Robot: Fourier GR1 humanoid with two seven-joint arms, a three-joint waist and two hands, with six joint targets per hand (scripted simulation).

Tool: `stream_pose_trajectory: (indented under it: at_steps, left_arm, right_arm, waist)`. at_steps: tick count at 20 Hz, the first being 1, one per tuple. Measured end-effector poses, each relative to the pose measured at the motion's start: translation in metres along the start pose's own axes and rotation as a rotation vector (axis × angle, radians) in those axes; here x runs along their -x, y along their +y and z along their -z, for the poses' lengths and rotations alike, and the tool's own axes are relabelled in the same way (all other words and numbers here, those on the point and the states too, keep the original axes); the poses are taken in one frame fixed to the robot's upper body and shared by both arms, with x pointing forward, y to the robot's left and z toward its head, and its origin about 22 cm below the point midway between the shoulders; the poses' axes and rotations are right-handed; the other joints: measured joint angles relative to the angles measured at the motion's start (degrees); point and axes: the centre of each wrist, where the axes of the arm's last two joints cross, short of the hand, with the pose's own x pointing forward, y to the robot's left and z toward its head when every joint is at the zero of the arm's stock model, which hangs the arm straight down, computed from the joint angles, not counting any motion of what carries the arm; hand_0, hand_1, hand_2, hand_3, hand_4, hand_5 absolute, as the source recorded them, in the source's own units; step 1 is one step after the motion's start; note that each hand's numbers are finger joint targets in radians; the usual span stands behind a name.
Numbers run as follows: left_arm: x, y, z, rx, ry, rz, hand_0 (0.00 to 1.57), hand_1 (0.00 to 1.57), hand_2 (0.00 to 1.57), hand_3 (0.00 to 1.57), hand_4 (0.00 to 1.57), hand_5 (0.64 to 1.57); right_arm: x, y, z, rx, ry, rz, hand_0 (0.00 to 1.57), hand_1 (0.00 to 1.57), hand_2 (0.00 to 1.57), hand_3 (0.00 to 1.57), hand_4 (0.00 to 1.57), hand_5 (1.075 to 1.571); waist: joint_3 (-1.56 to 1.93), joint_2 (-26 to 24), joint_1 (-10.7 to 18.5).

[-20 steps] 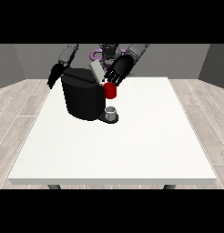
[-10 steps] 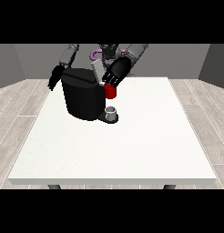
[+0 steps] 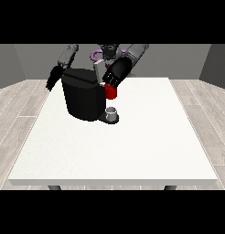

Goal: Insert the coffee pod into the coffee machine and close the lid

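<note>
— What's on the bench [image 3: 132, 146]?

— The bench is white, flat and matte, a broad rectangle. Towards its far left stands the machine [image 3: 82, 98]: a black, blocky body with rounded edges and a dull finish. A flat base juts from its foot towards the right, and on that sits a small grey thing [image 3: 112, 112], round and cup-like. I cannot tell whether it is the pod.

— And the red bit?

— A red thing at the machine [image 3: 111, 93], short and cylindrical, glossy, at the upper right of the body, straight above the grey thing.

— The hands?

— The hand at the view's right [image 3: 115, 74] is black and hangs at the top right of the machine, its fingers [image 3: 107, 81] pointing down at the red thing and touching or nearly touching it. Whether they curl round it I cannot tell. The hand at the view's left [image 3: 54, 77] hangs beside the machine's left edge, behind it, fingers pointing downward, holding nothing visible; how far they are spread I cannot tell.
</note>
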Motion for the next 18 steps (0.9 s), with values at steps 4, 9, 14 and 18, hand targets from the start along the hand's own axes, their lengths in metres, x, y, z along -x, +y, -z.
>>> stream_pose_trajectory:
  at_steps: [4, 9, 14, 18]
  left_arm:
    - [0.006, -0.009, -0.001, -0.009, -0.001, 0.042, 1.22, 1.22, 1.23, 1.1, 0.0, 1.571]
    - [0.009, -0.004, -0.004, -0.026, -0.002, 0.125, 1.16, 1.16, 1.18, 1.05, 0.0, 1.571]
    - [0.018, 0.009, -0.009, -0.046, 0.0, 0.132, 1.12, 1.12, 1.14, 0.98, 0.0, 1.571]
    - [0.011, 0.007, -0.005, -0.069, -0.016, 0.123, 1.15, 1.15, 1.15, 0.95, 0.0, 1.571]
  right_arm:
    - [0.004, -0.005, -0.003, 0.003, 0.005, -0.008, 0.0, 0.0, 0.0, 0.0, 0.0, 1.571]
    - [-0.003, 0.0, -0.002, -0.007, -0.006, -0.005, 0.0, 0.0, 0.0, 0.0, 0.0, 1.571]
    - [-0.013, 0.003, -0.001, -0.013, -0.031, -0.006, 0.0, 0.0, 0.0, 0.0, 0.0, 1.571]
    - [-0.012, 0.006, 0.0, -0.013, -0.028, -0.007, 0.0, 0.0, 0.0, 0.0, 0.0, 1.571]
  waist:
    - [0.01, -0.5, 0.2]
    - [0.04, 0.0, -0.4]
    - [0.1, 1.6, -1.4]
    - [0.06, 2.1, -1.2]
